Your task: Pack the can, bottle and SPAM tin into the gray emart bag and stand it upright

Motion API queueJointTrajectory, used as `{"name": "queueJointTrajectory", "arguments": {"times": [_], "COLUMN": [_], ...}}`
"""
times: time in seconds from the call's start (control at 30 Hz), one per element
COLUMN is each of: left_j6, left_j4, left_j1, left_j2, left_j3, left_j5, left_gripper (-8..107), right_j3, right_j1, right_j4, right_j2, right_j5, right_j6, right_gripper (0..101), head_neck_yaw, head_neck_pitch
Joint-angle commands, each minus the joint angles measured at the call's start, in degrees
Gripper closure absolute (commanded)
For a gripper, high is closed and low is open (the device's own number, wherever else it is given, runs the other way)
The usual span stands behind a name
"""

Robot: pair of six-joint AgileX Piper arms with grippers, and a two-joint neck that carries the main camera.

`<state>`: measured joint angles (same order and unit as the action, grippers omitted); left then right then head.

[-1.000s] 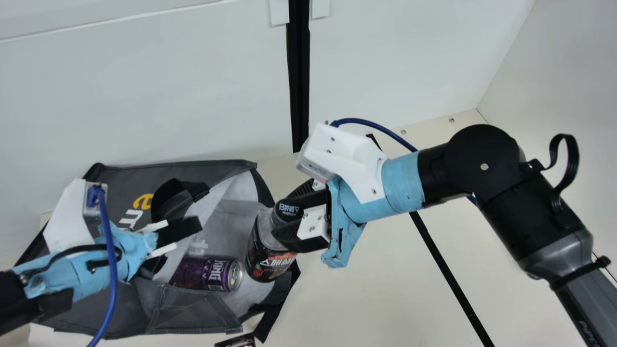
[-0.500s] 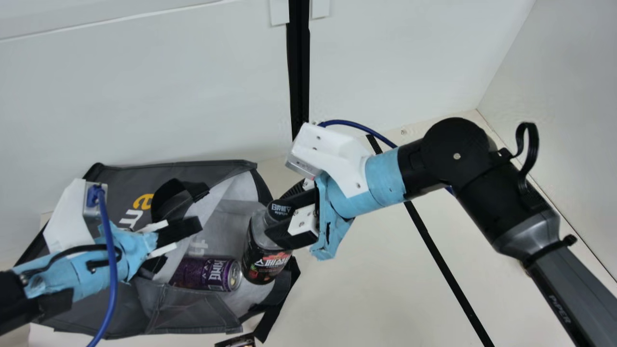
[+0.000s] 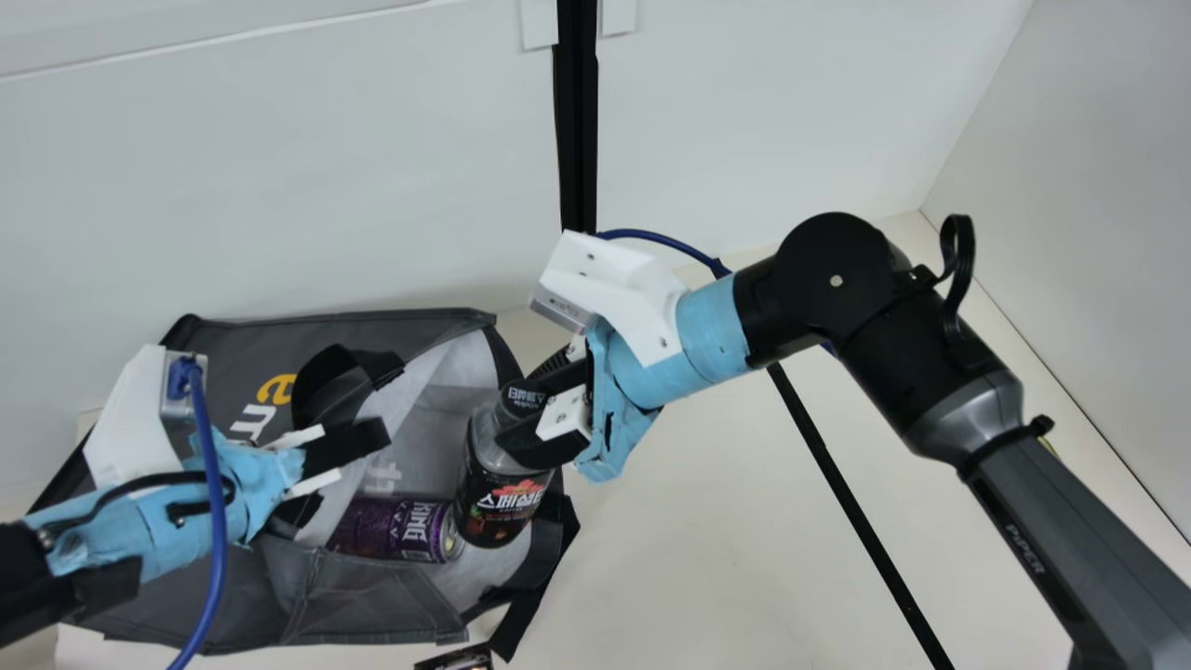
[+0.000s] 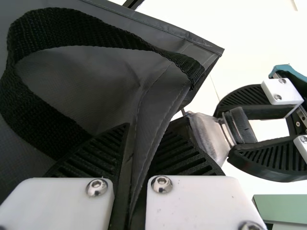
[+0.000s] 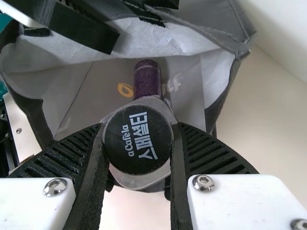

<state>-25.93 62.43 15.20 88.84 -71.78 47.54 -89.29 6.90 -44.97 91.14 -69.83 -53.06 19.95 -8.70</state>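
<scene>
Main view: right arm bent, its gripper [image 3: 523, 419] gripping the bottle [image 3: 502, 502] in the gray bag's [image 3: 223, 358] mouth, beside the purple can [image 3: 395, 528] inside; left gripper [image 3: 344, 473] at the bag | Left wrist: pinching bag fabric | Right wrist: bottle's neck pinched.

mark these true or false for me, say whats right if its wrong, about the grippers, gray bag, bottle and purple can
1. The right gripper grips the clear bottle with black cap and dark label. True.
2. The purple metal can lies inside the gray fabric bag. True.
3. The bag stands upright. False: it lies on its side.
4. The left gripper pinches the bag's fabric. True.
5. The bottle's cap is in the left gripper. False: the left gripper has only bag fabric between its fingers.
</scene>
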Motion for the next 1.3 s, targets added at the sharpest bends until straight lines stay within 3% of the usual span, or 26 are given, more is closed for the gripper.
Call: {"name": "queueJointTrajectory", "arguments": {"times": [0.0, 0.5, 1.27], "left_j6": [0.0, 0.0, 0.0], "left_j4": [0.0, 0.0, 0.0], "left_j1": [0.0, 0.0, 0.0], "left_j2": [0.0, 0.0, 0.0], "left_j3": [0.0, 0.0, 0.0], "left_j5": [0.0, 0.0, 0.0], "left_gripper": [107, 107, 107], "right_j3": [-0.5, -4.7, -6.9], "right_j1": [0.3, 2.4, 6.0], "right_j4": [0.1, -1.7, -3.1], "right_j2": [0.5, 5.4, 11.5], "right_j5": [-0.1, -0.1, 0.5], "right_j6": [0.2, 1.2, 2.1], "right_gripper": [101, 101, 101], "head_neck_yaw": [0.0, 0.0, 0.0], "head_neck_pitch": [-1.3, -1.3, -1.3]}}
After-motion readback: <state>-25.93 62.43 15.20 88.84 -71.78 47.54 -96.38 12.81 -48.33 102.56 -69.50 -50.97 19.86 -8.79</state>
